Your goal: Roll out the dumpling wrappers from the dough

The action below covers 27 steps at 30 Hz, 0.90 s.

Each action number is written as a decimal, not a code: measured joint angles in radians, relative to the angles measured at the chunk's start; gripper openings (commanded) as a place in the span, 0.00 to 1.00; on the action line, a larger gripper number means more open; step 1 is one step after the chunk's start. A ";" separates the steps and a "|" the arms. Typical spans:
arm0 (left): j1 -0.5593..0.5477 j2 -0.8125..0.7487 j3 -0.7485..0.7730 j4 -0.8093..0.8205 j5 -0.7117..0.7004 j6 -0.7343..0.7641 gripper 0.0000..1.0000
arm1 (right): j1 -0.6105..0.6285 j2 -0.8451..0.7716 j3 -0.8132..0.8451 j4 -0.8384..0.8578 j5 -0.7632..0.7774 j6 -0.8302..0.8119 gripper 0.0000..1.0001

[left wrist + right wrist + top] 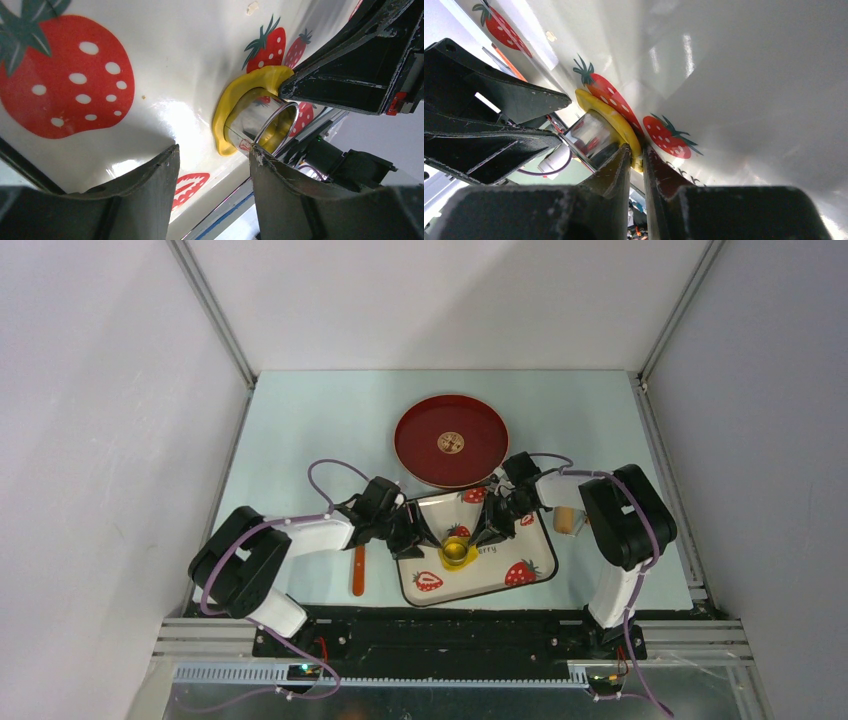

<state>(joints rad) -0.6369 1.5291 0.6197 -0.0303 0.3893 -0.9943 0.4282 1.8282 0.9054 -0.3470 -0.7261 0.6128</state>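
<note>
barely apart, right fingers pinch dough; left fingers gape.

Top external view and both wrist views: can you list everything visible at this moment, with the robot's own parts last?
tray: one, white with red strawberry prints, on the table between the arms.
dough: one flattened piece, bright yellow, on the tray's middle, around the cutter.
cutter: one, shiny metal ring, standing on the dough.
plate: one, red with a gold-brown emblem, just behind the tray.
stick: one, orange, on the table left of the tray.
cylinder: one, tan, on the table right of the tray.
left gripper: one, black, open, beside the cutter.
right gripper: one, black, pinched on the dough's edge.
</note>
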 measured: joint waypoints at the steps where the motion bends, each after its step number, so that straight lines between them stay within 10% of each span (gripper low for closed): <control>1: 0.000 0.000 0.000 0.000 0.000 0.000 0.61 | 0.000 0.000 0.000 0.000 0.000 0.000 0.18; 27: 0.003 0.011 0.008 -0.005 0.012 0.000 0.61 | 0.001 -0.091 0.006 -0.039 0.027 0.006 0.14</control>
<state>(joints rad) -0.6342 1.5402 0.6281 -0.0349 0.4015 -0.9943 0.4294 1.7374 0.9115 -0.3862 -0.6991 0.6193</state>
